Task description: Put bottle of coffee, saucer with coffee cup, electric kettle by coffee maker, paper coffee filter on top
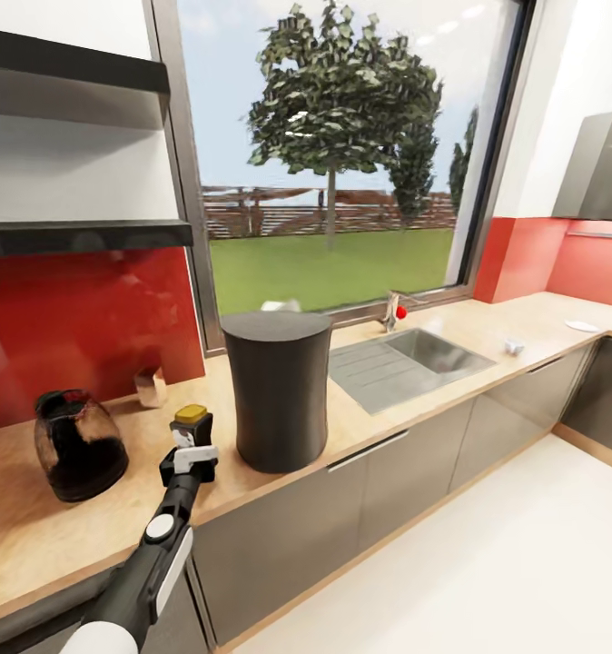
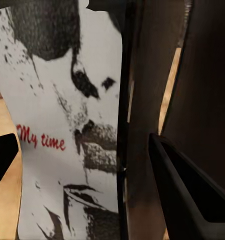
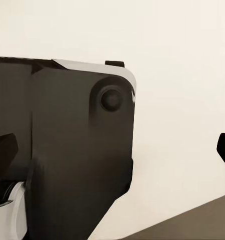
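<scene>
The bottle of coffee, with its yellow cap, is in my left gripper, which is shut on it low over the countertop, just left of the coffee maker. In the left wrist view the bottle's white label sits between the dark fingers. The electric kettle stands further left. A pale wedge, the paper coffee filter, peeks over the coffee maker's far rim. The saucer and the coffee cup lie apart at the far right. My right gripper is open over the floor.
A steel sink with a faucet lies right of the coffee maker. A small tan jar stands by the red backsplash. The thin kitchen shelf hangs over the kettle. White floor spreads in front of the cabinets.
</scene>
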Controlling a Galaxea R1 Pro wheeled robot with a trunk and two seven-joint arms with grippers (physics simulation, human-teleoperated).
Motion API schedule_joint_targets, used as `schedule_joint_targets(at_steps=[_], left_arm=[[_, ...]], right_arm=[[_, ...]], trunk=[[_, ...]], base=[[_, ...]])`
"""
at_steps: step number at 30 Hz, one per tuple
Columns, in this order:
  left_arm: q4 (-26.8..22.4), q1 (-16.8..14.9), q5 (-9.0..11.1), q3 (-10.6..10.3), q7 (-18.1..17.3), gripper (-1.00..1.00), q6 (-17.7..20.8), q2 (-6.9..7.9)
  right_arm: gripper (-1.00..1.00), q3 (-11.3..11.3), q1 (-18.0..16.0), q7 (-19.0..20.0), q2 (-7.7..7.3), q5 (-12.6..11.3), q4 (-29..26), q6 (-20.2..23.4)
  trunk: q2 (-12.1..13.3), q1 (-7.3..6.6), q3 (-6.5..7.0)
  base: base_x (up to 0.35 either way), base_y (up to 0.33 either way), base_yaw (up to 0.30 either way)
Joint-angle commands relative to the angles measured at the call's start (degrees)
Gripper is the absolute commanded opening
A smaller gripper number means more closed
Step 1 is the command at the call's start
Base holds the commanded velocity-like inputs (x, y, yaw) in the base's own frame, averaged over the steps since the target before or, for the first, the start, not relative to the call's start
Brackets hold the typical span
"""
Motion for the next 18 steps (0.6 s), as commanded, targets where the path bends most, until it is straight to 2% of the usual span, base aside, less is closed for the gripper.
schedule_joint_targets(at_steps=[1,3,7,11,18], left_arm=[[0.0,0.0,-0.5,0.2,0.2,-1.00,-0.2,0.00],[-0.1,0.0,-0.4,1.1,0.2,-1.00,-0.3,0.01],[0.0,0.0,-0.5,4.6,0.1,-1.00,-3.3,0.06],[0.1,0.0,-0.5,5.1,0.1,-1.00,-3.9,0.13],[0.1,0.0,-0.6,5.1,0.0,-1.00,-4.1,0.13]], right_arm=[[1.00,0.5,0.0,-0.2,0.02,-0.5,0.0,-0.2],[1.00,0.5,0.0,-0.2,0.02,-0.5,0.1,-0.2],[1.00,0.5,0.0,-0.2,0.02,-0.5,0.0,-0.2],[1.00,0.5,0.0,-0.2,0.02,-0.6,0.0,-0.2],[1.00,0.5,0.0,-0.2,0.02,-0.5,0.1,-0.1]], trunk=[[-0.1,0.05,-0.08],[-0.1,0.05,-0.08],[-0.1,0.05,-0.08],[-0.1,0.05,-0.08],[-0.1,0.05,-0.08]], base=[[0.181,0.114,0.000],[0.076,0.048,0.000],[0.016,0.010,0.000],[0.092,0.001,0.000],[0.302,0.000,0.000]])
